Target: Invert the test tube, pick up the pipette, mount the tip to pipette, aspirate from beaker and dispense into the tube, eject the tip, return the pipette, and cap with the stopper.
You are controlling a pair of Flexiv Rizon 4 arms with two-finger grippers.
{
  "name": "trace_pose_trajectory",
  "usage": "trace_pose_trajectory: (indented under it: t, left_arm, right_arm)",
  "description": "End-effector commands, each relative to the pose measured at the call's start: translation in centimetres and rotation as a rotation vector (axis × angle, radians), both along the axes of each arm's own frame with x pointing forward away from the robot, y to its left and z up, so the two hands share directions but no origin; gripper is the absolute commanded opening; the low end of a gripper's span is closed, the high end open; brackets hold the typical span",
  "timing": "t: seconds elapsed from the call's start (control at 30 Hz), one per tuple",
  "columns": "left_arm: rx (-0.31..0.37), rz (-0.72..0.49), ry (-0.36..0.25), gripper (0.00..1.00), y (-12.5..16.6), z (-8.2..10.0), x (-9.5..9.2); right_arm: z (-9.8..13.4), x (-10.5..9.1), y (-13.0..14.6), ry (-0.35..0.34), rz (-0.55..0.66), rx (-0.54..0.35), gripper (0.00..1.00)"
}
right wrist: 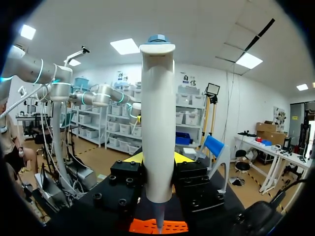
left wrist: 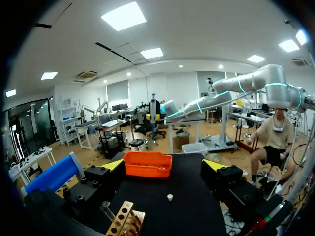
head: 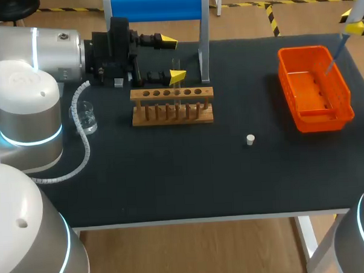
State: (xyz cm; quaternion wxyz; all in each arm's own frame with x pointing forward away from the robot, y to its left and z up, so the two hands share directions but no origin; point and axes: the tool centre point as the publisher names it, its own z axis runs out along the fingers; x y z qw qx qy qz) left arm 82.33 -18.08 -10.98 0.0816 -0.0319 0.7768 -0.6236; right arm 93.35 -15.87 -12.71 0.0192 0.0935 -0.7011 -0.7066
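Note:
My right gripper [head: 355, 27] is at the far right edge of the table, shut on the white pipette [head: 350, 19]. In the right wrist view the pipette [right wrist: 157, 123] stands upright between the fingers of that gripper [right wrist: 157, 158], its narrow end pointing down over the orange bin [right wrist: 157, 226]. My left gripper [head: 172, 58] hangs open and holds nothing, just behind the wooden tube rack [head: 171, 105]. A clear test tube [head: 177, 93] stands in the rack. The glass beaker [head: 87, 117] is left of the rack. The small white stopper [head: 250, 139] lies on the mat.
The orange bin [head: 316, 88] sits at the right of the black mat. A stand with a blue bar [head: 157, 7] rises behind the rack. In the left wrist view the bin [left wrist: 147, 163] and stopper [left wrist: 170, 197] lie ahead of the left gripper [left wrist: 165, 165].

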Motion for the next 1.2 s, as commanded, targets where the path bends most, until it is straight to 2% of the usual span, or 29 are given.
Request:
trace_pose_trajectory:
  t: [0.03,1.2]
  left_arm:
    - [0.000,0.001,0.000,1.00,0.02,0.01,-0.06]
    - [0.000,0.001,0.000,1.00,0.02,0.01,-0.06]
  right_arm:
    - [0.11,0.60,-0.33,-0.002,0.024,-0.005,0.00]
    - [-0.04,-0.08,-0.08,0.018,0.031,-0.018,0.00]
